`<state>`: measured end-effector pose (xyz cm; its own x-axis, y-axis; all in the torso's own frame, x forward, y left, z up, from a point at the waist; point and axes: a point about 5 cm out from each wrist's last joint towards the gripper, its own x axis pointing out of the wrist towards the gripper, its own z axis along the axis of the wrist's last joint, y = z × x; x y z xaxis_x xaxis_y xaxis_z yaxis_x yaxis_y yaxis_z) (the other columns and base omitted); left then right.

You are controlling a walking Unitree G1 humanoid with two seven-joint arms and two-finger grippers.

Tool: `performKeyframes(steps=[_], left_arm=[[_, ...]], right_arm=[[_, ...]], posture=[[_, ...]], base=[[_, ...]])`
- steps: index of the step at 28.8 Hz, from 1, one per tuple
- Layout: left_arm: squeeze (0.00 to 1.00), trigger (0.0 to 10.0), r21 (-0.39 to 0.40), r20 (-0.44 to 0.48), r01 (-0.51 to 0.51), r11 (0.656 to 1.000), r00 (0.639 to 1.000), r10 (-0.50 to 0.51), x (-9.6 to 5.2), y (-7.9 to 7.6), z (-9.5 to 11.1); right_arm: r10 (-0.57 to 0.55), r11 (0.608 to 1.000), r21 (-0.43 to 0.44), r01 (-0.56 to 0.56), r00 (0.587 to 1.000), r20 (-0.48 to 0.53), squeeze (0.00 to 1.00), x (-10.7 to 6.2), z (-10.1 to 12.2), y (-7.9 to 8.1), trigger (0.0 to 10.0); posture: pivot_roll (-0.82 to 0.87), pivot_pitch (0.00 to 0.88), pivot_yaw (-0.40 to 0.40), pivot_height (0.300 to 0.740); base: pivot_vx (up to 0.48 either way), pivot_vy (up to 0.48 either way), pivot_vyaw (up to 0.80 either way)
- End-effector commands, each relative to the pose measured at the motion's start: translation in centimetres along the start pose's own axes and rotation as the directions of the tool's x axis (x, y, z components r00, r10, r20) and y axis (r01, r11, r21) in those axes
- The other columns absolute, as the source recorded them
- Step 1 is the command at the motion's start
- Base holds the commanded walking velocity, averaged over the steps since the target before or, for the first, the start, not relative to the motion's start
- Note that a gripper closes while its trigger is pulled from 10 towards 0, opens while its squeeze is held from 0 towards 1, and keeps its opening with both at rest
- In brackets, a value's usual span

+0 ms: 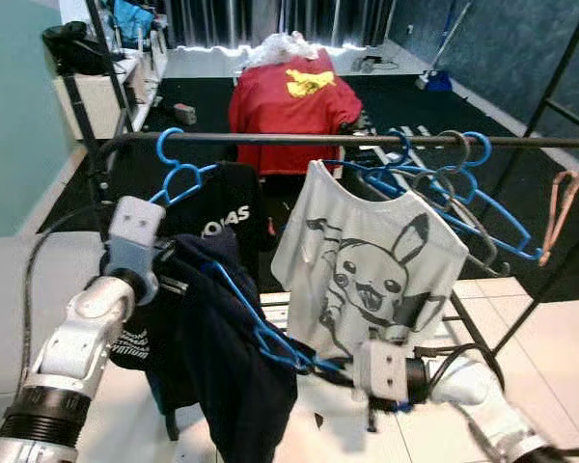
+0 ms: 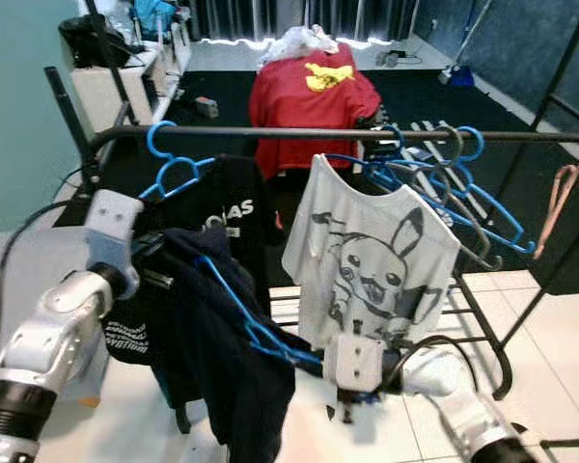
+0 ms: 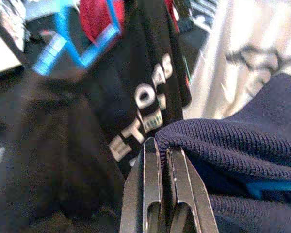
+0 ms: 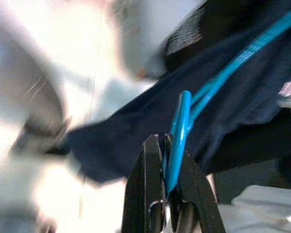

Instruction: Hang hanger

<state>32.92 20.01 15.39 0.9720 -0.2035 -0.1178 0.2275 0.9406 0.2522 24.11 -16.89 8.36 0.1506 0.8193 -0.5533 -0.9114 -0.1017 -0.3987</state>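
Clothes rail [image 1: 367, 141] runs across the room, carrying a black printed tee [image 1: 234, 217] on a blue hanger [image 1: 179, 174], a grey cartoon tee [image 1: 367, 265], and several empty blue and grey hangers [image 1: 463, 188] bunched toward the right.

Task hanger [image 1: 261, 328], blue, w/ navy garment [image 1: 217, 338] draped over it, sits below the rail, in front of the hung tees, not on the bar.

Right gripper [image 4: 168, 145]: fingers closed tight on the hanger's blue wire, low centre.

Left gripper [image 3: 160, 150]: fingers pressed together, pinching the navy garment's knit edge; held up near the black tee.

Red shirt [image 1: 291, 101] behind the rail, on dark floor [image 1: 463, 106].
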Motion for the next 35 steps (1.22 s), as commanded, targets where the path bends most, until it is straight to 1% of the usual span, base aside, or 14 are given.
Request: performKeyframes(steps=[1,5,8,14,15,17,18,20,21,23,24,25,26,35], left_arm=[[0.00,0.0,0.047,0.057,-0.158,0.986,0.986,0.155,-0.2,3.6,2.0],[0.00,0.0,0.061,0.055,-0.156,0.986,0.987,0.153,-0.3,3.6,2.0],[0.00,0.0,0.056,0.037,-0.181,0.982,0.983,0.179,-0.7,4.2,1.7],[0.00,0.0,-0.017,0.000,-0.206,0.978,0.979,0.206,-1.0,4.5,0.9],[0.00,0.0,-0.045,-0.010,-0.214,0.976,0.977,0.214,-1.0,4.5,0.7],[0.00,0.0,-0.122,-0.050,-0.248,0.961,0.969,0.244,-1.5,4.7,-0.2],[0.00,0.0,-0.122,-0.050,-0.248,0.961,0.969,0.244,-1.5,4.7,-0.2],[0.00,0.0,-0.168,-0.135,-0.224,0.960,0.970,0.202,-2.2,3.6,-2.2],[0.00,0.0,-0.168,-0.135,-0.224,0.960,0.970,0.202,-2.2,3.6,-2.2],[0.00,0.0,-0.156,-0.122,0.006,0.988,0.992,-0.025,-3.1,-0.2,-3.0],[0.00,0.0,-0.156,-0.122,0.006,0.988,0.992,-0.025,-3.1,-0.2,-3.0],[0.00,0.0,-0.138,-0.084,0.153,0.978,0.983,-0.165,-3.7,-2.4,-2.6],[0.00,0.0,-0.127,-0.059,0.248,0.960,0.965,-0.257,-4.2,-4.0,-2.3],[0.00,0.0,0.164,0.061,0.397,0.903,0.910,-0.411,-3.4,-8.3,2.3]], right_arm=[[0.292,0.953,0.113,-0.280,0.951,-0.106,0.00,-0.4,-2.9,5.3,0.0],[0.298,0.951,0.107,-0.289,0.951,-0.081,0.00,-0.5,-2.8,6.0,0.0],[0.050,0.990,0.130,-0.050,0.999,0.003,0.00,-0.3,-2.5,3.5,0.0],[-0.259,0.912,0.357,0.204,0.959,0.112,0.00,-0.4,-2.2,0.8,0.0],[-0.339,0.855,0.454,0.251,0.933,0.121,0.00,-0.6,-2.3,0.1,0.0],[-0.655,0.534,0.736,0.417,0.754,0.048,0.00,-2.0,-3.4,-2.7,0.0],[-0.655,0.534,0.736,0.417,0.754,0.048,0.00,-2.0,-3.4,-2.7,0.0],[-0.809,0.241,0.891,0.384,0.587,-0.034,0.00,-3.4,-3.8,-4.2,0.0],[-0.809,0.241,0.891,0.384,0.587,-0.034,0.00,-3.4,-3.8,-4.2,0.0],[-0.639,0.526,0.733,0.432,0.769,0.005,0.00,-2.6,-2.8,-2.3,0.0],[-0.639,0.526,0.733,0.432,0.769,0.005,0.00,-2.6,-2.8,-2.3,0.0],[-0.482,0.708,0.598,0.377,0.876,0.018,0.00,-1.7,-2.2,-0.6,0.0],[-0.366,0.804,0.509,0.307,0.930,0.019,0.00,-1.1,-1.8,0.7,0.0],[-0.281,0.872,0.446,0.202,0.952,0.118,0.00,-1.2,1.2,0.1,0.0]], posture=[[-0.02,0.038,-0.004,0.740],[-0.02,0.040,-0.012,0.740],[-0.02,0.042,-0.010,0.740],[-0.01,0.051,-0.011,0.740],[-0.01,0.051,-0.011,0.740],[-0.01,0.052,-0.006,0.740],[-0.01,0.052,-0.006,0.740],[-0.01,0.054,-0.001,0.740],[-0.01,0.054,-0.001,0.740],[-0.01,0.057,0.009,0.740],[-0.01,0.057,0.009,0.740],[-0.01,0.059,0.010,0.740],[-0.01,0.059,0.010,0.740],[-0.01,0.051,0.008,0.740]], base=[[0.000,0.000,0.00],[0.000,0.000,0.00],[0.000,0.000,0.00],[0.000,0.000,0.00],[0.000,0.000,0.00],[0.000,0.000,0.00],[0.000,0.000,0.00],[0.000,0.000,0.00],[0.000,0.000,0.00],[0.000,0.000,0.00],[0.000,0.000,0.00],[0.000,0.000,0.00],[0.000,0.000,0.00],[0.000,0.000,0.00]])
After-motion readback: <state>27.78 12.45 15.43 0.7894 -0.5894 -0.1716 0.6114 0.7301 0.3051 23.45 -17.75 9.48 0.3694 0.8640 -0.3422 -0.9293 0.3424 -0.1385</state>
